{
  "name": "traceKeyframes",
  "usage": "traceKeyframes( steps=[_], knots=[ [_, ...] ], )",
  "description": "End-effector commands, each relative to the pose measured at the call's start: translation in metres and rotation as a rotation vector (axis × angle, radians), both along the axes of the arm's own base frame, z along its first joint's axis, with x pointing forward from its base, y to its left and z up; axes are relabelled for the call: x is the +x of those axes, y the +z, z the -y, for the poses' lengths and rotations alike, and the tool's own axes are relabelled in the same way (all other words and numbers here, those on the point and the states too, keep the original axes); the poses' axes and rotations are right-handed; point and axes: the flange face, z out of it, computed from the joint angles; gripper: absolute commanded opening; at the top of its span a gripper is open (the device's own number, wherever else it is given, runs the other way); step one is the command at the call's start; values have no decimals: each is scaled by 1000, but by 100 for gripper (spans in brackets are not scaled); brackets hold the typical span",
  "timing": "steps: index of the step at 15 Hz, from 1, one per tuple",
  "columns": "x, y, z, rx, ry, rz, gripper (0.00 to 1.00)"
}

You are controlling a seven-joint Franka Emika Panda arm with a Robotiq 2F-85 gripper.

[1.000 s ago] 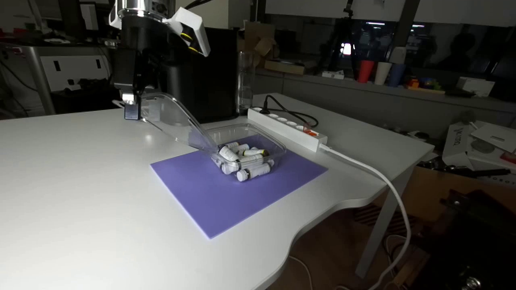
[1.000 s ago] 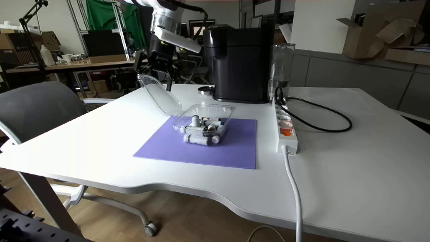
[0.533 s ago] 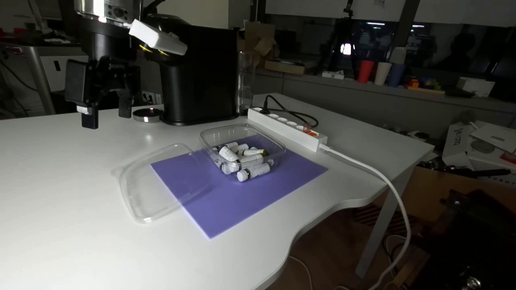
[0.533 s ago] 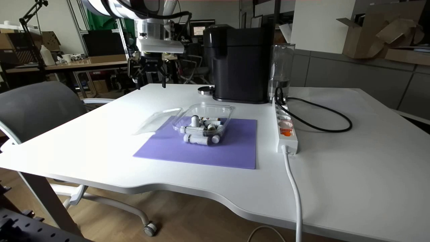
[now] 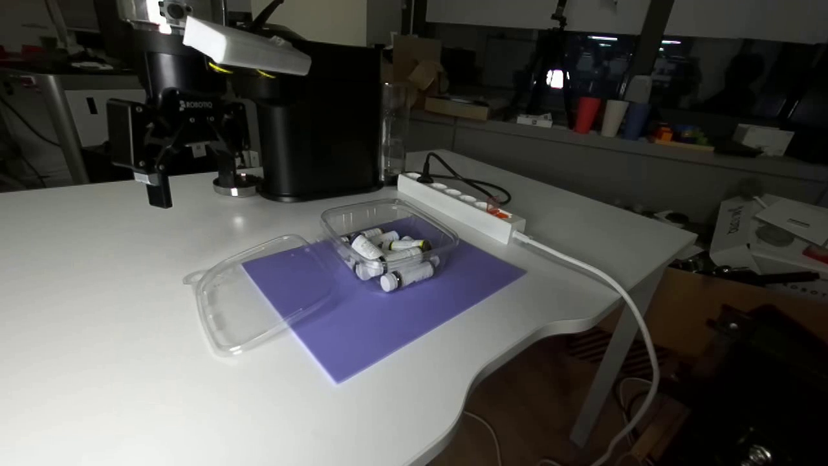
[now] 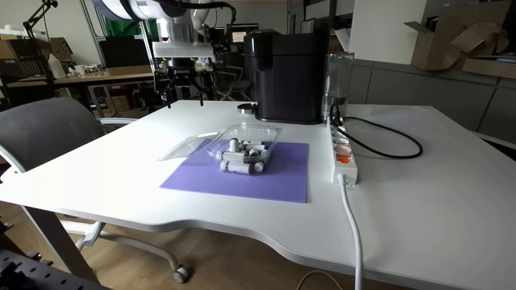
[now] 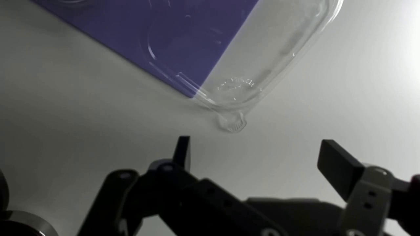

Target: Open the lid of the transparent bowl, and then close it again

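Note:
The transparent bowl (image 5: 446, 236) stands on the purple mat with several small white bottles in it. It also shows in an exterior view (image 6: 258, 131). The clear lid (image 5: 255, 304) lies low beside the bowl, partly over the mat's corner and partly over the white table. It also shows in an exterior view (image 6: 185, 149) and the wrist view (image 7: 239, 72), where its small corner tab points toward the gripper. My gripper (image 5: 194, 188) is open and empty above the table, apart from the lid. It also shows in an exterior view (image 6: 185, 102) and the wrist view (image 7: 257, 150).
The purple mat (image 5: 362, 336) lies under the bowl. A black machine (image 5: 317, 129) stands at the back, with a round metal dish (image 5: 236, 186) by it. A white power strip (image 5: 459, 207) with cables lies beside the bowl. The table's front edge is curved.
A second ago the lid was tilted up with my gripper at its raised edge. It has dropped down beside the bowl. My gripper has moved off and shows wide open.

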Motion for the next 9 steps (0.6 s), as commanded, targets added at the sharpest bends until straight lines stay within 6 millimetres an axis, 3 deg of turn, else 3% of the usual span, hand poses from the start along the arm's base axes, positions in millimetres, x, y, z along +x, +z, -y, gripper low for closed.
traceKeyframes(
  steps=[1,9],
  knots=[
    [-17,25,6,-67,-158,-68,100],
    [-59,57,28,-177,-392,-207,100]
  ],
)
